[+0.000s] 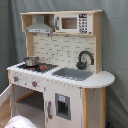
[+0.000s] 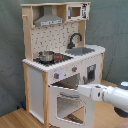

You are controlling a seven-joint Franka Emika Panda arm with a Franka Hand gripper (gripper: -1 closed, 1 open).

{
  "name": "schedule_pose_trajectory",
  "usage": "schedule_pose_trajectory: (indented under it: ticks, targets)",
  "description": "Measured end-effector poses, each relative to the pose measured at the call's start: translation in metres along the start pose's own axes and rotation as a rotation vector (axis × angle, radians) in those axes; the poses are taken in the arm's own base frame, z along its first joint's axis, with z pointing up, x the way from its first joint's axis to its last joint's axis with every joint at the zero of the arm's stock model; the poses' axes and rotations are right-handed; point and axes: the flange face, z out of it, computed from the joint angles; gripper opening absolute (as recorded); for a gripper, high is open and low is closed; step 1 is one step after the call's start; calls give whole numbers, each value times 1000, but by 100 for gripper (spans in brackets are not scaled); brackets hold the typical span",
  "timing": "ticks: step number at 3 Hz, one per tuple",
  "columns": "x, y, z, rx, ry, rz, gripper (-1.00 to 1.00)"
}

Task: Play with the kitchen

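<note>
The kitchen [image 1: 65,75] [image 2: 60,65] is a tall white and pale-wood toy with a hood, a small microwave [image 1: 75,22], a black tap [image 1: 85,59] and a grey sink [image 2: 82,50]. A small metal pot [image 2: 46,55] stands on the hob. The oven door [image 2: 67,106] hangs open towards the front. In the second exterior view my white arm reaches in from the second exterior view's right, with the gripper [image 2: 79,90] at the open door's upper edge. In the first exterior view only a white rounded part of the arm [image 1: 20,122] shows at the bottom left.
A grey curtain [image 2: 112,25] hangs behind the kitchen. The floor [image 2: 20,120] is pale wood. Two knobs [image 2: 74,69] sit on the front panel above the oven. A cupboard door [image 1: 62,105] with a dark inset is shut beside the oven.
</note>
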Motion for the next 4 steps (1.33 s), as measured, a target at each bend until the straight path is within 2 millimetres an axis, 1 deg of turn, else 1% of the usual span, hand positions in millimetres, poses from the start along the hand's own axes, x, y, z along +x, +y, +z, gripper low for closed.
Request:
schedule_pose_trajectory:
  ticks: [1, 2, 4]
  targets:
    - [28, -16, -5, -10, 45, 23, 100]
    - [48, -29, -17, -10, 84, 95, 100]
    - [69, -64, -21, 17, 112, 256, 100]
